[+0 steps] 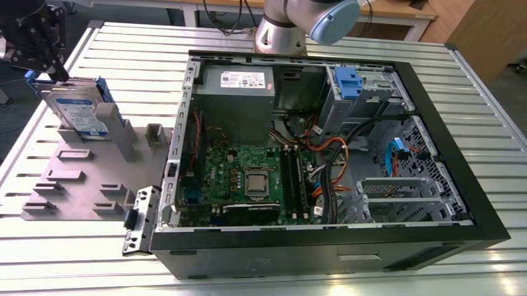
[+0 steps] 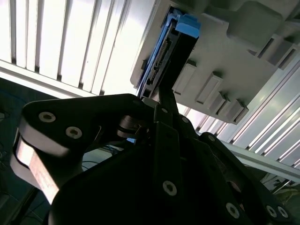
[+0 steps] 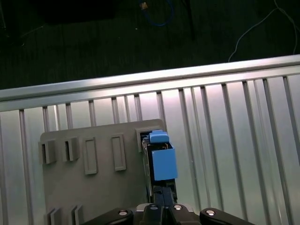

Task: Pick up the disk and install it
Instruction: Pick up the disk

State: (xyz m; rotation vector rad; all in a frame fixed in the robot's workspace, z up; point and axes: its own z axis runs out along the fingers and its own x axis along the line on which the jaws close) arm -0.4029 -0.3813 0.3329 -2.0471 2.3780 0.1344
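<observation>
Open PC case [image 1: 288, 256] nr grey fixture plate [image 1: 82, 185], slatted table [image 1: 123, 43].

The disk [image 1: 78, 114] is silver metal, the table [image 1: 132, 43] ribbed shiny metal.

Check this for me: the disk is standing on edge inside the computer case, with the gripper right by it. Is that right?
Not quite. The disk is not inside the computer case. It stands on edge in the grey fixture plate outside the case, to the exterior view's left of it. The rest holds: the gripper is right by the disk. The exterior view shows this.
</observation>
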